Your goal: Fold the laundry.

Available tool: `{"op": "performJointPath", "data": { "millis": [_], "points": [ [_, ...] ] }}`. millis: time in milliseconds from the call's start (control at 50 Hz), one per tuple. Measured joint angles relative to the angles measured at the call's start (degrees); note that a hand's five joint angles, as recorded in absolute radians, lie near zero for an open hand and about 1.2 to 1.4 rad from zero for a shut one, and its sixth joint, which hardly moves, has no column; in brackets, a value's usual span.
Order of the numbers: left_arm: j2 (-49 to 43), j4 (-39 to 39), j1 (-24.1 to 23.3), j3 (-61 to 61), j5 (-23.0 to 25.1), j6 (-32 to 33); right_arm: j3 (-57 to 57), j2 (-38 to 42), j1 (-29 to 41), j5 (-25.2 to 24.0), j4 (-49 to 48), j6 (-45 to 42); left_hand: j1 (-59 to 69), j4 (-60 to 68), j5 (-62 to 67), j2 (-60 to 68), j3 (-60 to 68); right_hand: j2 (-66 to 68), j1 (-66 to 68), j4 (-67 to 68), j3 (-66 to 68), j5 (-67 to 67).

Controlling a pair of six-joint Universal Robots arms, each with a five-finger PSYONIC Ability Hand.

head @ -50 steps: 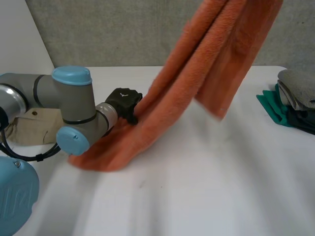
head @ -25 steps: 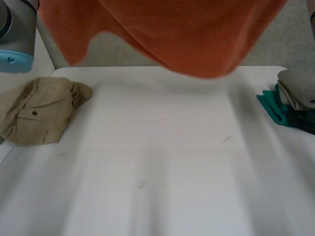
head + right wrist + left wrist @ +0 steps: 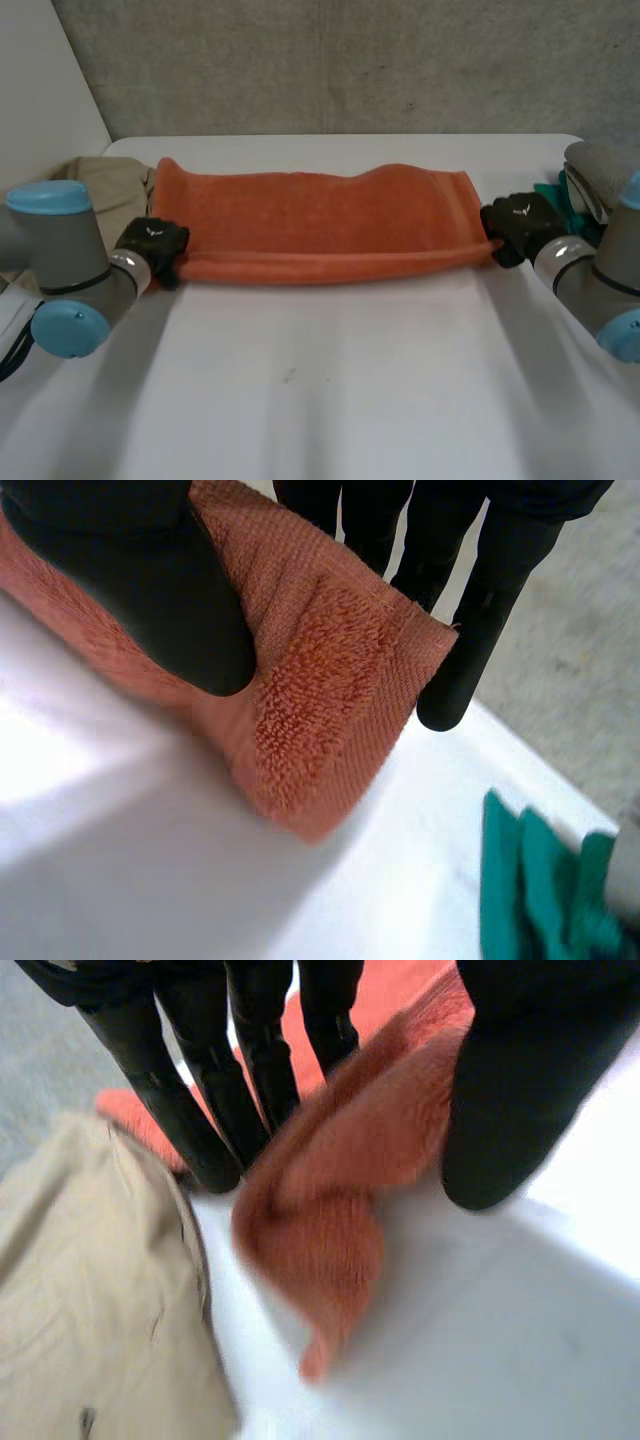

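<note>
orange towel (image 3: 310, 225) lies stretched sideways across the far half of the white table (image 3: 330, 390), being laid out unfolded with its near edge held up by the hands. left hand (image 3: 152, 245) is at the towel's left end, on the near corner. in the left wrist view the cloth bunches between thumb and fingers, so it's pinching the towel. right hand (image 3: 518, 225) is at the right end, near corner. in the right wrist view the thumb presses on top of the terry and the fingers reach past the far side of the hem, so it's clamped on the towel too. the towel looks fairly taut between the two hands, with a slight hump in the cloth toward the right.

a beige garment (image 3: 110, 185) sits crumpled just beside the towel's left end. a stack of folded cloths (image 3: 595, 170), grey over teal, is at the table's right edge near the right hand.

step in hand, as i read it: towel being spread out on the table, not yet folded, both ends gripped. next move probably calls for drawing the held edge toward the near side to spread the towel flat. the left end should stay off the beige garment so it doesn't snag
</note>
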Motion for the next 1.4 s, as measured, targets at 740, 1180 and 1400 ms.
{"op": "performJointPath", "data": {
  "millis": [740, 1180, 1400],
  "points": [
    [-0.2, -5.7, 6.1, 2.7, 8.1, 7.9, 0.4, -1.5, -0.9, 1.1, 4.3, 0.9, -3.5, -6.5, -6.9, -6.5, -6.7, 0.0, 0.0, 0.0, 0.0, 0.0],
    [18.9, -31.8, 8.3, -10.9, 8.5, 19.7, -3.4, -10.6, -6.7, 0.0, 46.8, -24.1, 21.0, 20.8, 18.5, 20.9, 20.2, 0.0, 0.0, 0.0, 0.0, 0.0],
    [22.4, -33.7, 6.0, -10.2, 6.5, 32.4, -9.1, -7.1, -7.1, 3.3, 51.2, -26.9, 21.0, 20.8, 18.5, 20.9, 20.2, 0.0, 0.0, 0.0, 0.1, 0.0]
  ]
}}
